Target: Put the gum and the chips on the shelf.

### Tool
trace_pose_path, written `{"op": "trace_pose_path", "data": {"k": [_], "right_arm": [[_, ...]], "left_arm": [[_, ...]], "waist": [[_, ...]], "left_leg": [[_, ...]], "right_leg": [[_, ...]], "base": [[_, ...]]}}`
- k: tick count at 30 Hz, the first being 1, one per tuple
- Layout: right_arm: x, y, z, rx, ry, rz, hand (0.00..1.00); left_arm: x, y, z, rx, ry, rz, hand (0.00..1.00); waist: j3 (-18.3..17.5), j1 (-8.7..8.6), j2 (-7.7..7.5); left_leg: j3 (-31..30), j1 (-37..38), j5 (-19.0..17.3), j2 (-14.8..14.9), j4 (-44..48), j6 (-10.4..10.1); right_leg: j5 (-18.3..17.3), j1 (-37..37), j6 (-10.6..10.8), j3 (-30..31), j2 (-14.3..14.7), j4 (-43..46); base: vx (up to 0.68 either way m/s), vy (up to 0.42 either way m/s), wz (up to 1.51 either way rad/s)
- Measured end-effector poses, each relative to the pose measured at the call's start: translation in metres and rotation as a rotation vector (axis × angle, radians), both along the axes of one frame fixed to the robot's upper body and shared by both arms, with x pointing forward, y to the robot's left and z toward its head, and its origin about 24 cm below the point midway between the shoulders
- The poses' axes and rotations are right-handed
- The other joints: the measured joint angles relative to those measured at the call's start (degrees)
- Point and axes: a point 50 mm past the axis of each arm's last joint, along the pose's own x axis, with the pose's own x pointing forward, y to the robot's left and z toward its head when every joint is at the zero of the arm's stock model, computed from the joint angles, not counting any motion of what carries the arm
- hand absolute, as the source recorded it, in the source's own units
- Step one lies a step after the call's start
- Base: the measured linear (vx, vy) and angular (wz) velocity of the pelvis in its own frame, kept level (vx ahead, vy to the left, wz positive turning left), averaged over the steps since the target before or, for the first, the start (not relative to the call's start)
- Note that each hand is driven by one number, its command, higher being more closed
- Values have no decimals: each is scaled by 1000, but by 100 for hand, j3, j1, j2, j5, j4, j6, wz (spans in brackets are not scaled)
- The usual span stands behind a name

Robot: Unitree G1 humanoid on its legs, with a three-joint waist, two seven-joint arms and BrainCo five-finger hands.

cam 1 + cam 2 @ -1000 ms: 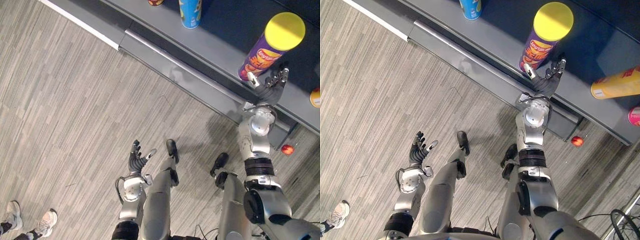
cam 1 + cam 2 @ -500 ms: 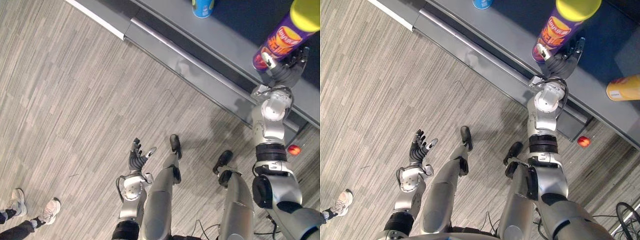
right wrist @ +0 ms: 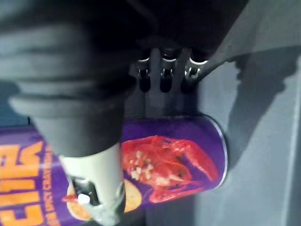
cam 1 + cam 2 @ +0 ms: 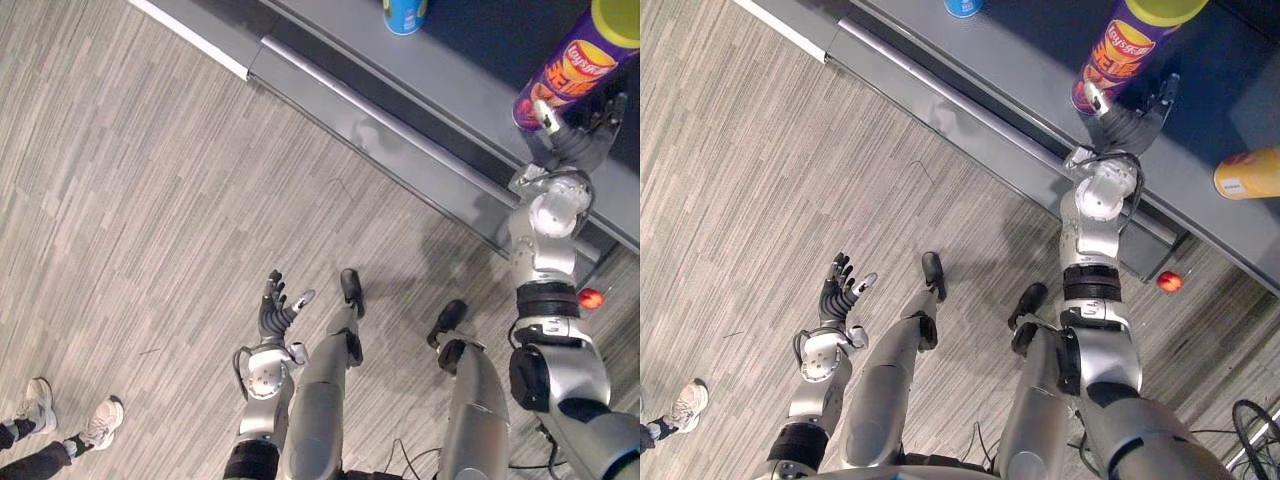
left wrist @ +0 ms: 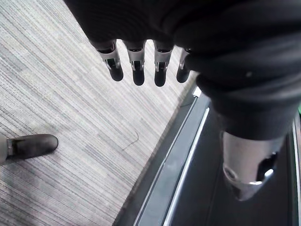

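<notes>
A purple chips can [image 4: 1118, 55] with a yellow lid stands upright on the grey shelf [image 4: 1020, 60]. The robot's right hand [image 4: 1130, 125] sits just beside the can's base, fingers straight and spread, gripping nothing. The left hand [image 4: 840, 295] hangs open, low over the striped floor [image 4: 740, 180].

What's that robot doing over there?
The robot stands at a grey shelf. Its right hand is open right beside the bottom of a purple chips can, which stands upright on the shelf. I can't tell whether the hand touches the can. Its left hand hangs open over the floor, holding nothing.
</notes>
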Motion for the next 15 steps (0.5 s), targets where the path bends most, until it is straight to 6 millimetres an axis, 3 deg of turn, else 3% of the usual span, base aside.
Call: {"op": "trace_pose_path", "data": {"k": [8,15], "right_arm": [[-16,14,-56,38,108,34,0],[-35,31,-117,54,280,106,0]], "left_arm": [[-1,0,-3,2,14,1,0],[-11,1,-28,6,137,1,0]], "waist": [[-1,-25,-3],[-16,-196,-44]], "left_leg": [[62,233,-224,141,307,-26],[88,832,-360,178,287,-85]], "right_leg": [[0,344,0,54,101,-64],[-10,998,18,39,171,-281]], "base": [[29,-54,-8],[54,-47,-4]]}}
